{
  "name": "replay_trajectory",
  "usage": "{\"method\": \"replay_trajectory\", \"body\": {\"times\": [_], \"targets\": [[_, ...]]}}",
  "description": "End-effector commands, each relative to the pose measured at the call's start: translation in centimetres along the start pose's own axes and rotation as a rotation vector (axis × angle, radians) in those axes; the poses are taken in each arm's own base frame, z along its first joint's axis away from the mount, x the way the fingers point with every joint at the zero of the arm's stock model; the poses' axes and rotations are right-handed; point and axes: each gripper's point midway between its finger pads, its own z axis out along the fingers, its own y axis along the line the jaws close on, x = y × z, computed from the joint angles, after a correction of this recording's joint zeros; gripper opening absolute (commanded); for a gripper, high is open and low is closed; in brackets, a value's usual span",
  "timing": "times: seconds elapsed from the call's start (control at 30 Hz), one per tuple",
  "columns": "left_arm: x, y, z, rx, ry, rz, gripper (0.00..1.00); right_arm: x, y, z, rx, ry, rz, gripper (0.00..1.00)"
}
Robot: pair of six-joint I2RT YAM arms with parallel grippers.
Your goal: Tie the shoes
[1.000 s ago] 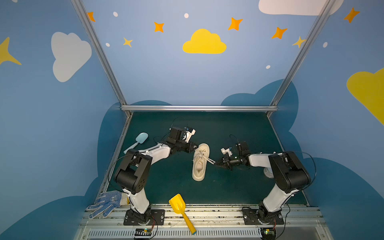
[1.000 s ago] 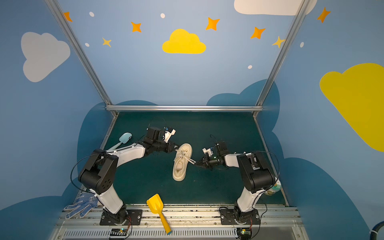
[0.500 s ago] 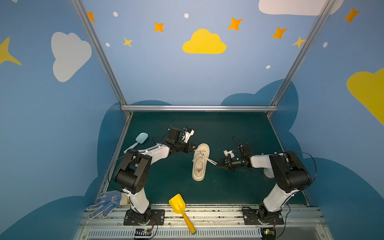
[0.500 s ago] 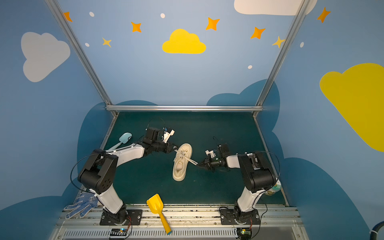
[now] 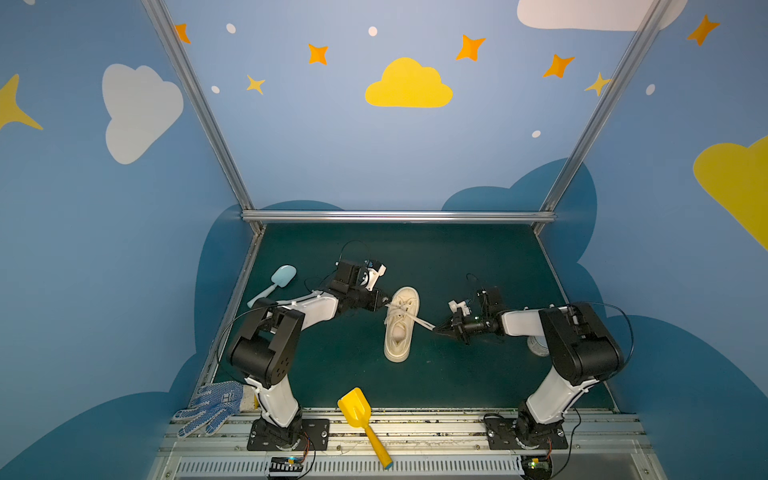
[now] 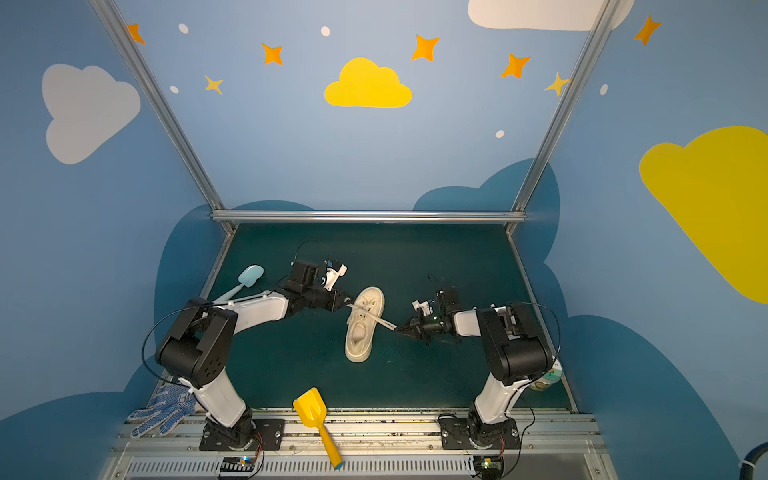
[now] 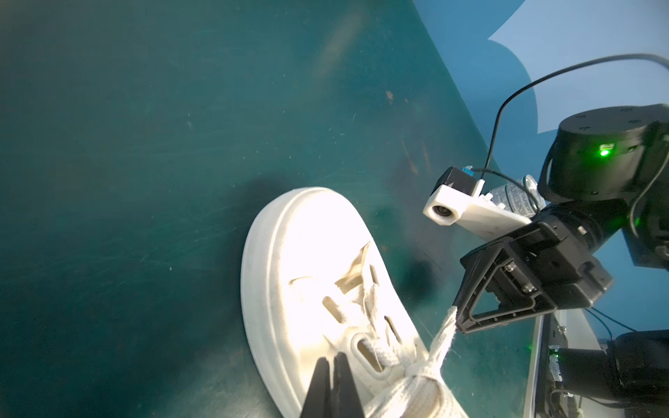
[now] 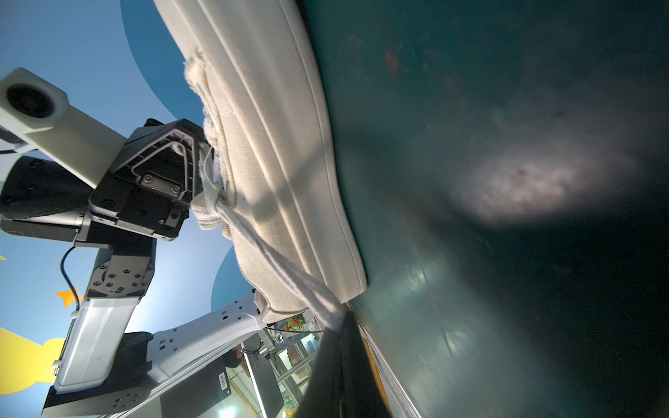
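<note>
The cream shoe (image 5: pixel 400 332) (image 6: pixel 362 332) lies mid-mat with its toe pointing away, and it shows in part of the left wrist view (image 7: pixel 307 253) and the right wrist view (image 8: pixel 275 126). My left gripper (image 5: pixel 384 303) (image 6: pixel 348 302) (image 7: pixel 331 356) is at the shoe's left side, shut, with a short lace running into its tip. My right gripper (image 5: pixel 436 329) (image 6: pixel 397 329) (image 8: pixel 340 316) is right of the shoe, shut on the other lace (image 5: pixel 417 321) (image 7: pixel 443 336) (image 8: pixel 282 267). That lace stretches taut from a crossing (image 7: pixel 423 380) over the eyelets.
A yellow toy shovel (image 5: pixel 357 411) lies at the front edge. A blue-dotted glove (image 5: pixel 212 407) sits by the left arm's base, and a light blue scoop (image 5: pixel 282 276) lies at the far left. A small round container (image 5: pixel 538 347) stands behind the right arm.
Both grippers have drawn slightly apart, the left a little to the left and the right a little to the right, keeping the laces taut. The shoe has barely moved.
</note>
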Motion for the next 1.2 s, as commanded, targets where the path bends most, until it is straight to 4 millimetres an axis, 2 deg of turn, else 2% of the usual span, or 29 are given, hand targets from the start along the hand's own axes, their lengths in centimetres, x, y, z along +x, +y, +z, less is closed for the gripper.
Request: {"method": "replay_trajectory", "body": {"times": [0.0,0.57,0.77,1.17], "targets": [[-1.7,2.8,-1.4,-0.108,-0.070,0.001,0.03,0.4,-3.2,-0.3,0.081,-0.021,0.116,0.00],[-1.2,3.0,-1.3,-0.099,-0.071,-0.026,0.03,0.2,-3.9,-0.4,0.086,-0.028,0.134,0.00],[-1.1,2.8,-1.4,-0.089,-0.067,-0.027,0.03,0.0,-3.0,-0.3,0.060,-0.014,0.113,0.00],[0.2,3.6,-1.3,-0.104,-0.060,-0.055,0.03,-0.4,-3.8,-0.1,0.076,-0.014,0.125,0.00]]}}
